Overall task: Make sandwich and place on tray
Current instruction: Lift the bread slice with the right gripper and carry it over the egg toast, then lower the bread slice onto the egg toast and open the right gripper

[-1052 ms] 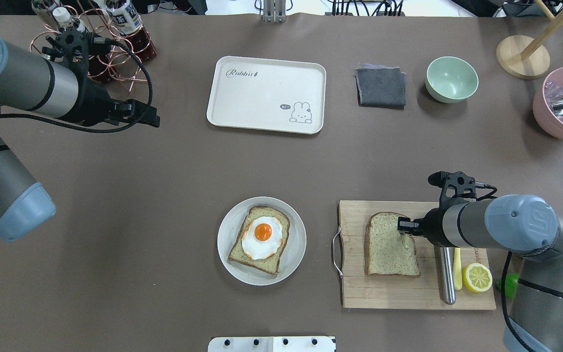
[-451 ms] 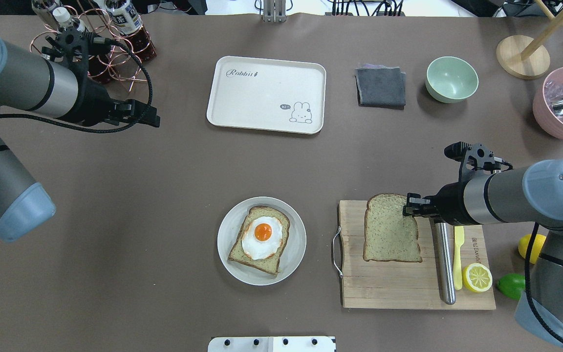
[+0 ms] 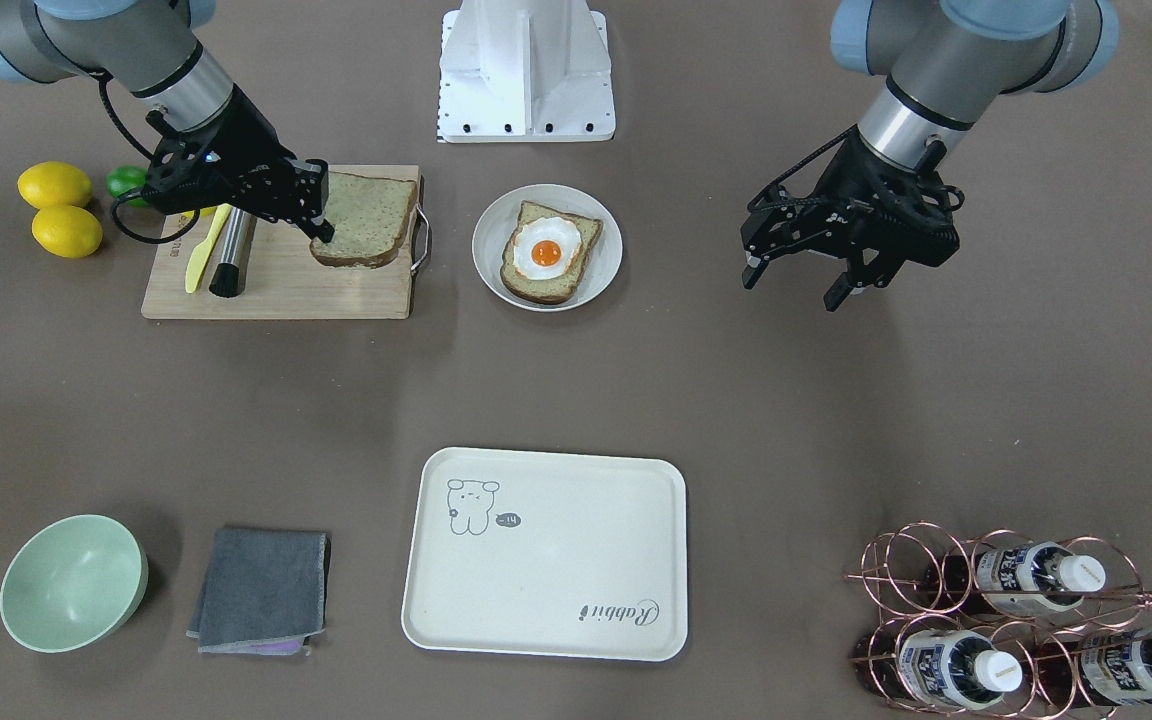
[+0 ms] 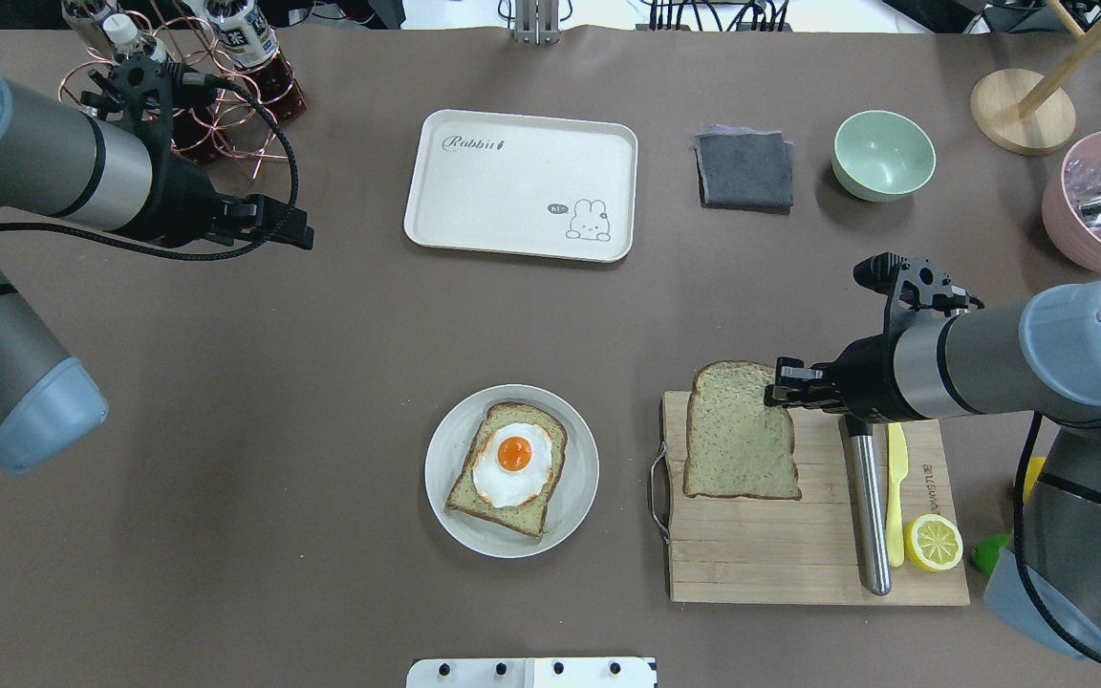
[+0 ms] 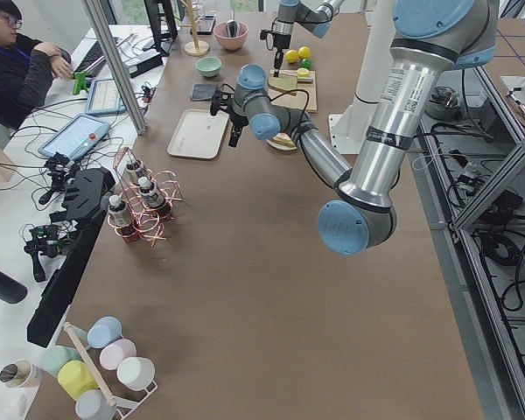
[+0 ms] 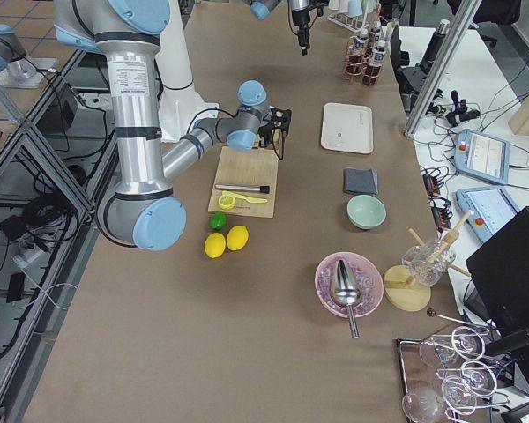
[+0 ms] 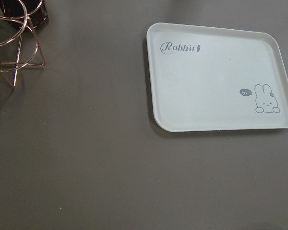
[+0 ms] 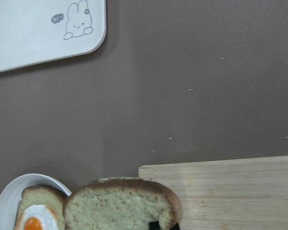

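Observation:
My right gripper (image 4: 780,390) is shut on the corner of a speckled tan bread slice (image 4: 737,435) and holds it above the wooden cutting board (image 4: 770,564). The front view shows the held slice (image 3: 366,218) at the gripper (image 3: 321,230); the right wrist view shows it (image 8: 120,203) too. The other slice (image 4: 512,511), with the fried egg (image 4: 512,463) on top, lies on a round white plate (image 4: 584,478) at the table's middle. The cream tray (image 4: 512,182) lies empty farther back. My left gripper (image 3: 789,287) is open and empty, left of the tray (image 7: 211,81).
On the board lie a steel rod (image 4: 868,506), a yellow knife (image 4: 896,497) and a lemon half (image 4: 933,542). Two lemons (image 3: 61,210) and a lime sit beside it. A grey cloth (image 4: 744,170), a green bowl (image 4: 883,153), a pink bowl (image 4: 1100,205) and a copper bottle rack (image 3: 1016,610) stand at the back.
My right gripper has lifted the bread slice off the board and carried it away from the robot and to the left, toward the plate. The left arm has not moved.

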Controlling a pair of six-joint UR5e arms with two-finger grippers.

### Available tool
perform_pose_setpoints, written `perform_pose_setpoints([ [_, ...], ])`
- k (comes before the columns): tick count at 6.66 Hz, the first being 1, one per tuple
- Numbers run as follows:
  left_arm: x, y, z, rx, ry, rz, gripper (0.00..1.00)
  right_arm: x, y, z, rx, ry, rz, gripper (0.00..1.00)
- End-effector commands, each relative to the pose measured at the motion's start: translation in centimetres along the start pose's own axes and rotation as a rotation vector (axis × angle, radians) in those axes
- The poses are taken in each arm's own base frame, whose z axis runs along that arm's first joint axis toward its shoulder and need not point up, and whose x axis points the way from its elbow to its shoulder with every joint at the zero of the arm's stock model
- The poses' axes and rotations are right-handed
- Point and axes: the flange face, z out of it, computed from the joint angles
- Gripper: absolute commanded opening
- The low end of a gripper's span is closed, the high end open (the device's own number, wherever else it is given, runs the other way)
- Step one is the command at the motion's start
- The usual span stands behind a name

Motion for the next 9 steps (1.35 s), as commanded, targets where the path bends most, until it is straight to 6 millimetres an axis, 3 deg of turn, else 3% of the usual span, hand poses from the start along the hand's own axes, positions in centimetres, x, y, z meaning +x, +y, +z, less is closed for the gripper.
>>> perform_pose_setpoints([
  [1, 0.0, -0.1, -0.1, -0.001, 0.003, 0.005, 0.97, -7.2, 1.3, 2.3, -0.006, -0.024, 0.085, 0.00],
  [2, 0.0, -0.2, -0.1, 0.000, 0.001, 0.005, 0.97, -10.5, 3.7, 3.8, 0.028, -0.026, 0.139, 0.00],
  [4, 0.0, -0.2, -0.2, 0.000, 0.004, 0.006, 0.97, -13.6, 9.0, 7.5, 0.065, -0.033, 0.175, 0.00],
  [5, 0.1, -0.2, -0.3, 0.001, 0.006, 0.006, 0.97, -14.6, 9.9, 8.8, 0.083, -0.035, 0.180, 0.00],
  [9, -0.1, -0.3, 0.1, -0.003, 0.000, 0.003, 0.97, -15.2, 8.9, 10.9, 0.106, -0.012, 0.178, 0.00],
])
